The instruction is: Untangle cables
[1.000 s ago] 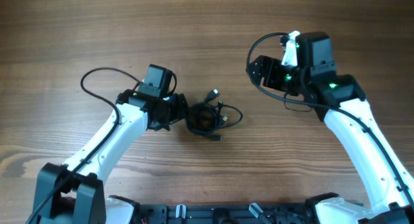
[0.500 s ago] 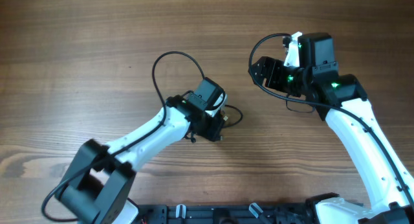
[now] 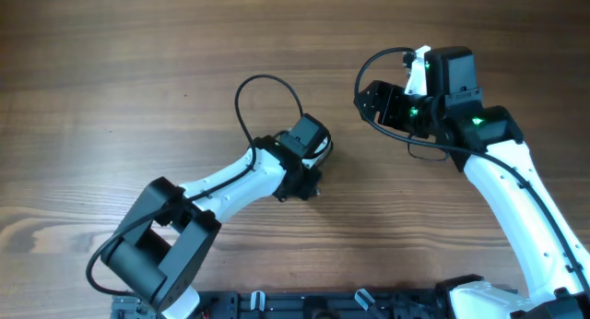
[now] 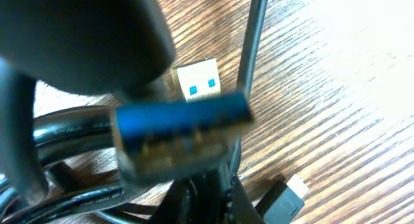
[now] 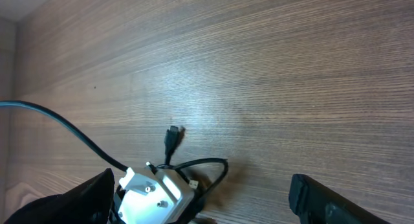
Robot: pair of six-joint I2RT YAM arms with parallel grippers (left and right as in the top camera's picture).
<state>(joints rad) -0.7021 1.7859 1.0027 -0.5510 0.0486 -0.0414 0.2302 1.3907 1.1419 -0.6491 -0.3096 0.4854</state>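
The cables are thin black cords bunched on the wooden table. In the left wrist view a blue USB plug looms blurred close to the camera. A white plug end and a small black plug lie on the wood. My left gripper sits over the bundle and hides most of it from overhead. Its jaws are shut on a black cord that runs up from them. My right gripper hangs open to the right, apart from the bundle. From there I see one loop and a plug.
The left arm's own thicker black wire arcs above its wrist. The left wrist's white housing fills the lower left of the right wrist view. Bare wooden tabletop stretches all round.
The left arm has swung right and come down onto the cable bundle, and its jaws have gone from open to shut. The right arm has not moved.
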